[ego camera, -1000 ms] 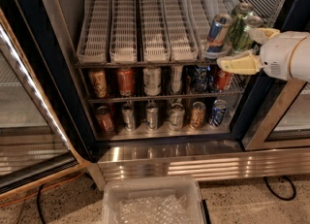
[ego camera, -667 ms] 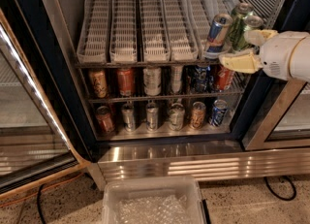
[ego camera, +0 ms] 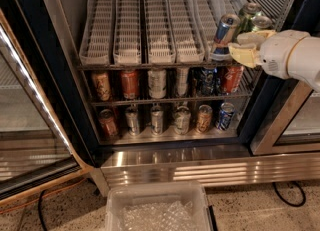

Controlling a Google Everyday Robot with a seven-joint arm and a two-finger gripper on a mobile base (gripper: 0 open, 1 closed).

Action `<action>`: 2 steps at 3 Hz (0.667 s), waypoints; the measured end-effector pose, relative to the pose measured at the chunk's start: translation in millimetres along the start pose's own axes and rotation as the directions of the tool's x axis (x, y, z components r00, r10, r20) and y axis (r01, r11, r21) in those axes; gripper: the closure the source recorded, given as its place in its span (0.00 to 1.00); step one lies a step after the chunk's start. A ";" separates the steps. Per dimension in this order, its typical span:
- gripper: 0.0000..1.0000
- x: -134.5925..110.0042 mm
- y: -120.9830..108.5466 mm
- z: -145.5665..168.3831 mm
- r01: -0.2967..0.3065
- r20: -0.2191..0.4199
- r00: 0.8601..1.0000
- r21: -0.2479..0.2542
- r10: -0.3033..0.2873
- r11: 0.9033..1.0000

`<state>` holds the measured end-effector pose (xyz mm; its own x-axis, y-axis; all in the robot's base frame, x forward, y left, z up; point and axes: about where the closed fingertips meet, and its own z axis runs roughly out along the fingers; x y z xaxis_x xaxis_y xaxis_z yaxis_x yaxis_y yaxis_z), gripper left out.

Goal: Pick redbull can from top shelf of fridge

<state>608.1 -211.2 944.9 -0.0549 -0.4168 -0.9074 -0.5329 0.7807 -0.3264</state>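
The redbull can, slim, blue and silver, stands tilted at the front of the right-hand lane of the shelf, a sloped rack of long white slotted lanes at the top of the fridge. My gripper reaches in from the right, white-bodied with cream tips. It sits right against the can's right side at mid height. Two wider green cans stand just behind the redbull can and above the gripper.
Two flat wire racks below hold rows of cans, with a short blue-and-white can at the lower right. The glass door is swung open on the left. A clear plastic bin sits on the floor in front, and a black cable lies at the right.
My gripper has shifted slightly left, closer to the redbull can. The can has not moved.
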 end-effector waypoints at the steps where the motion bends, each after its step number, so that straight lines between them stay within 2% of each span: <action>1: 0.52 -0.3 -6.2 20.5 -0.012 0.034 0.999 0.034 0.011 0.999; 2: 0.40 -0.4 -7.2 20.8 -0.013 0.035 0.999 0.039 0.011 0.999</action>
<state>629.5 -207.0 942.1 -0.0312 -0.3912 -0.9198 -0.4987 0.8036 -0.3249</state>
